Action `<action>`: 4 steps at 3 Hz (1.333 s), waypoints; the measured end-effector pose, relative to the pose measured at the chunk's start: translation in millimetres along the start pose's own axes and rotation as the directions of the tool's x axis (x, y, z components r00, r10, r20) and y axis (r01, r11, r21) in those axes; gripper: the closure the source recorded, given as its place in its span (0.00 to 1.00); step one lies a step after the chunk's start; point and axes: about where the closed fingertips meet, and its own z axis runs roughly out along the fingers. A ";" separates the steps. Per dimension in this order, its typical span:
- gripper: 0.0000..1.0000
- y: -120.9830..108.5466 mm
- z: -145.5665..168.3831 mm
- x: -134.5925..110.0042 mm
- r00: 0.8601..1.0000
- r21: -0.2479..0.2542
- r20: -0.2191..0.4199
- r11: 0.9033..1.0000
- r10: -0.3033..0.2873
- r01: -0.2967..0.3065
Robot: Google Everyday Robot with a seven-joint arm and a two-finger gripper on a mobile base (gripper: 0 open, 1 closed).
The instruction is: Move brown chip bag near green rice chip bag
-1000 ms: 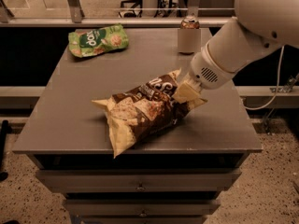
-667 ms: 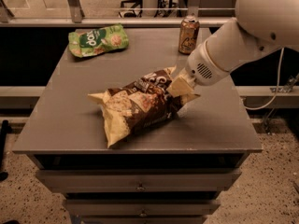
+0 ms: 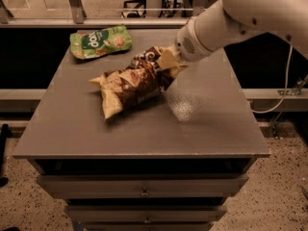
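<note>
While held by its cream right end in the tool (image 3: 169, 61), the brown chip bag (image 3: 132, 85) lies slanted across the middle of the desk (image 3: 211, 124), its left end trailing on the surface.

Handling: judged light, air-filled and crinkly. The film is probably slippery and the contents are fragile, so a firm squeeze on the belly would crush the chips. Best hold is the flat sealed end, where the tool grips now.

Green rice chip bag (image 3: 100, 41): flat at the far left corner of the desk, near the brown bag but not touching it.

Change: against the picture a second earlier, the brown bag and tool have shifted away from the desk's front, toward the far left. The gap to the green bag is smaller, and the green bag has not moved.
</note>
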 end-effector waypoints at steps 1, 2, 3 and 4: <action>1.00 -7.9 21.3 -45.8 0.997 0.017 0.072 0.999 0.038 -0.040; 1.00 -12.0 47.0 -83.1 0.989 0.014 0.132 0.997 0.074 -0.076; 1.00 -18.1 68.4 -103.5 0.979 0.012 0.174 0.994 0.108 -0.112; 0.87 -22.4 89.5 -112.8 0.967 0.001 0.204 0.988 0.152 -0.155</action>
